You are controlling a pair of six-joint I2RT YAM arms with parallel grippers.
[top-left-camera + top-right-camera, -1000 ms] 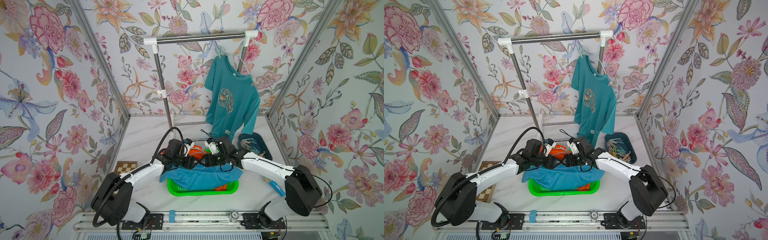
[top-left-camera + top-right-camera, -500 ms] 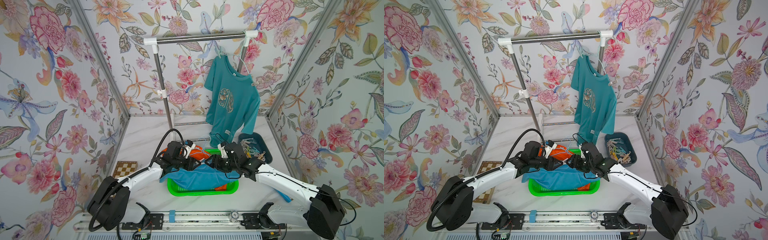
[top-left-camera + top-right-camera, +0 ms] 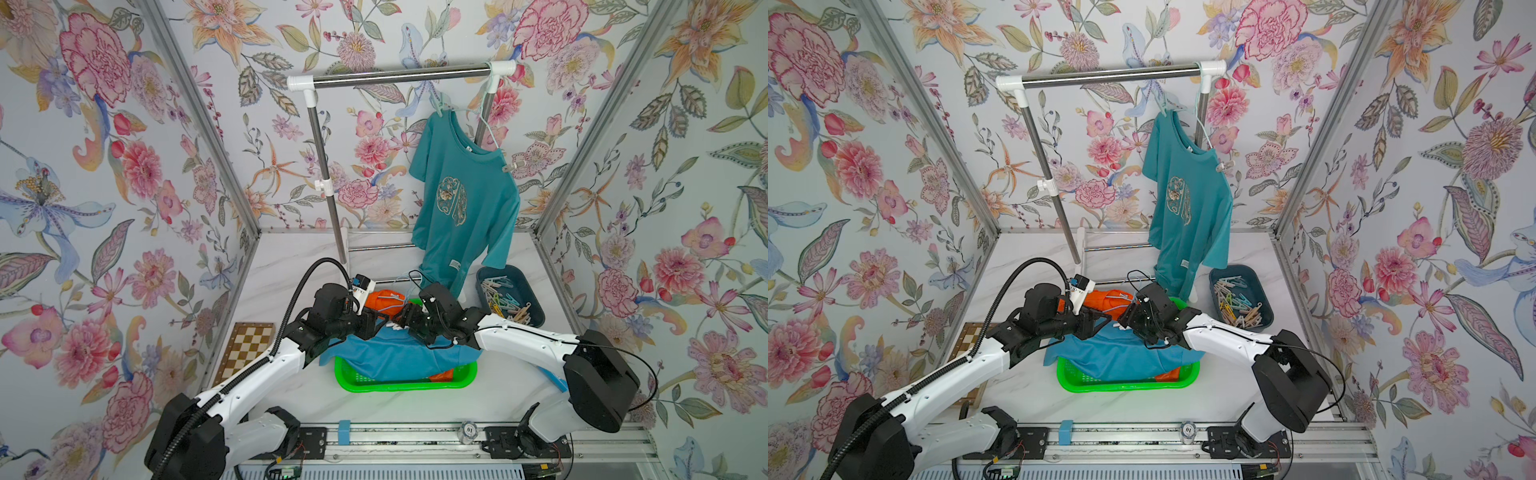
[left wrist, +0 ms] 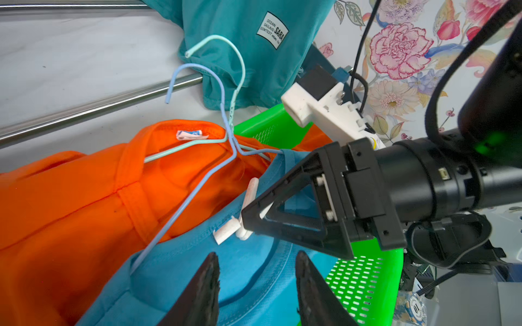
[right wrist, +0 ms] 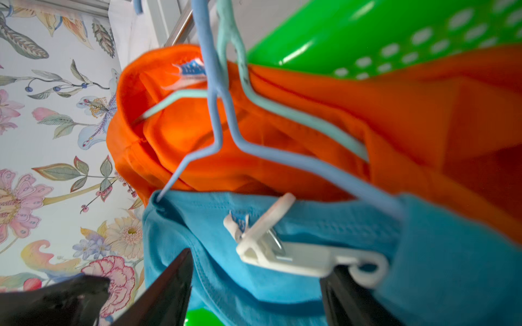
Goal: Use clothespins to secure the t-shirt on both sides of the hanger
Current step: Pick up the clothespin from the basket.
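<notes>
Plainly, left claw [image 4: 257, 254] and right claw [image 5: 260, 262] stood close together; the clothespin [image 5: 296, 256] likely needed to pinch blue shirt [image 5: 197, 225] and blue hanger [image 5: 310, 166] together.

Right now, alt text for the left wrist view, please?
A white clothespin lies at the collar of a light blue t-shirt on a blue wire hanger, at the tip of the right fingers. The left fingers hover open over that shirt; an orange t-shirt and a green basket are alongside.
</notes>
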